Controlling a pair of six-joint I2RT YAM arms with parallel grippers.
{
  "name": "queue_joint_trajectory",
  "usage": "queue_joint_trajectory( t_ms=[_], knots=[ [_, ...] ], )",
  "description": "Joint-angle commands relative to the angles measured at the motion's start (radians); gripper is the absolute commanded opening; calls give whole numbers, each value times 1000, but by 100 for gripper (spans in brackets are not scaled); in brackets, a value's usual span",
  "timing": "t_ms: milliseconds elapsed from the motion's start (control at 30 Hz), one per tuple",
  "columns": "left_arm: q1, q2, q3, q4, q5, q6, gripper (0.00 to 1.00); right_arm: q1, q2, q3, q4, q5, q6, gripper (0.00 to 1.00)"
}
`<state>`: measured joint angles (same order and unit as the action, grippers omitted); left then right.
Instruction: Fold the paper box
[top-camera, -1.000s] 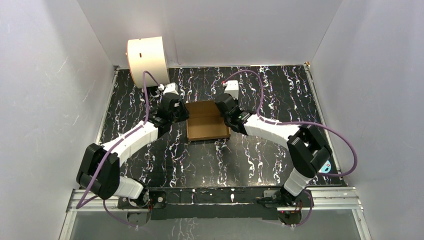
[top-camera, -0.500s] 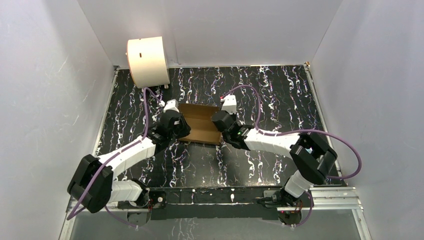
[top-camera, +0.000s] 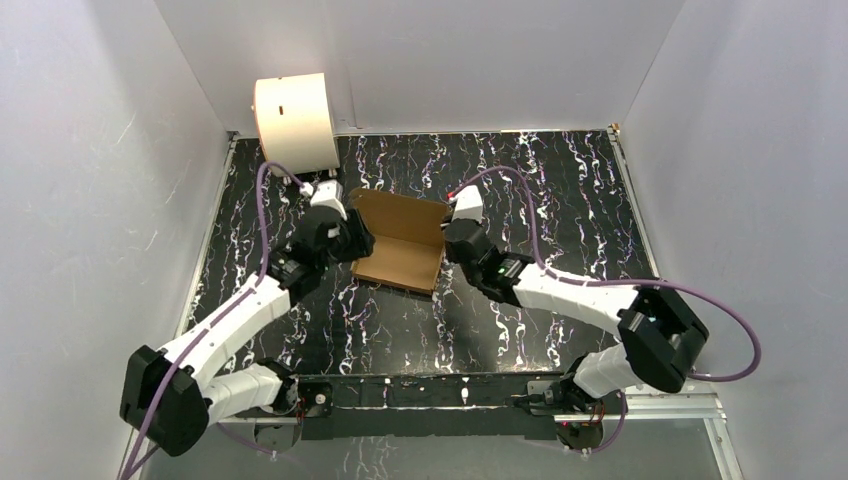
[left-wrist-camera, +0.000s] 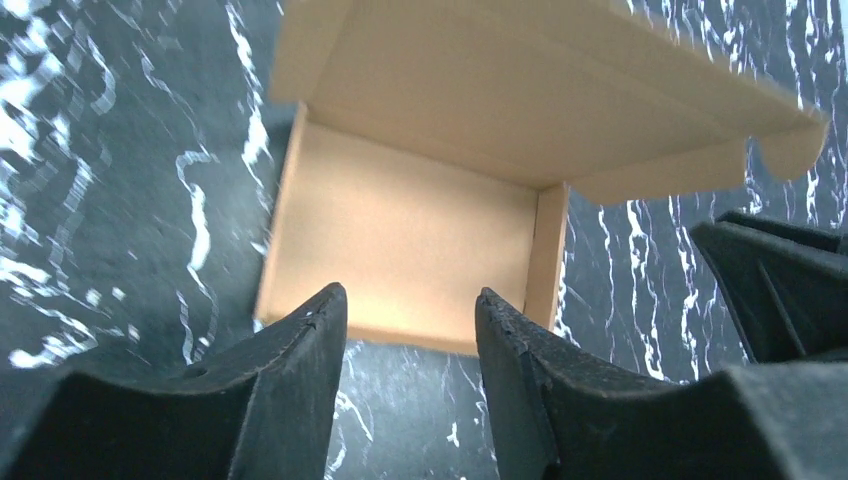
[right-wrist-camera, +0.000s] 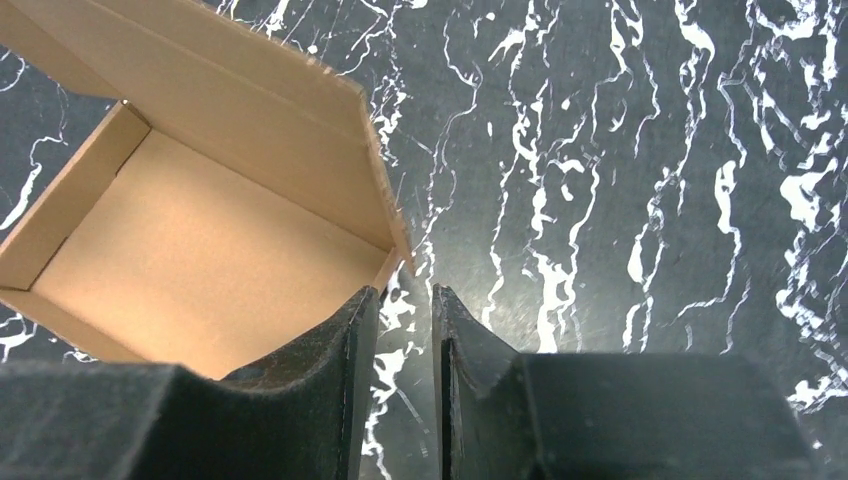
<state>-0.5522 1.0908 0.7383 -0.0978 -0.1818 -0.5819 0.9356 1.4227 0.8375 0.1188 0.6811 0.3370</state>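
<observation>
Paper box: brown, shallow, lid upright

A lab test cell: plain white walls box in a black marbled table.

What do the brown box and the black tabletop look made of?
The brown open-lidded box: matte cardboard, likely corrugated; creased folds, raw cut edges. The black white-veined tabletop: marble-look surface, slight sheen; printed laminate or vinyl, cannot tell.
</observation>
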Motion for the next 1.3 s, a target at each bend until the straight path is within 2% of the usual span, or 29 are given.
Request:
queue_joint_trajectory(
  t_ms=[0, 100, 233, 367, 567, 800, 967, 1067, 1267],
  knots=[
    [139, 35, 153, -128, 128, 174, 50, -99, -51, 32, -19, -206, -164, 35],
    [221, 79, 241, -192, 228, 259, 55, -149, -71, 55, -53, -361, -241, 36],
    [273, 168, 373, -293, 327, 390, 59, -192, -73, 95, -94, -512, -298, 44],
    [326, 258, 476, -337, 439, 506, 60, -199, -47, 133, -112, -565, -324, 48],
    [378, 384, 582, -365, 534, 628, 60, -226, 17, 182, -92, -554, -334, 46],
    [394, 506, 675, -402, 607, 743, 60, -264, 83, 241, -117, -582, -380, 36],
    [394, 568, 720, -421, 690, 819, 58, -281, 75, 235, -117, -630, -422, 21],
    [394, 595, 740, -446, 741, 874, 54, -294, 76, 241, -153, -671, -473, 11],
    [394, 615, 752, -477, 815, 926, 43, -331, 93, 260, -165, -784, -550, 1]
  ],
)
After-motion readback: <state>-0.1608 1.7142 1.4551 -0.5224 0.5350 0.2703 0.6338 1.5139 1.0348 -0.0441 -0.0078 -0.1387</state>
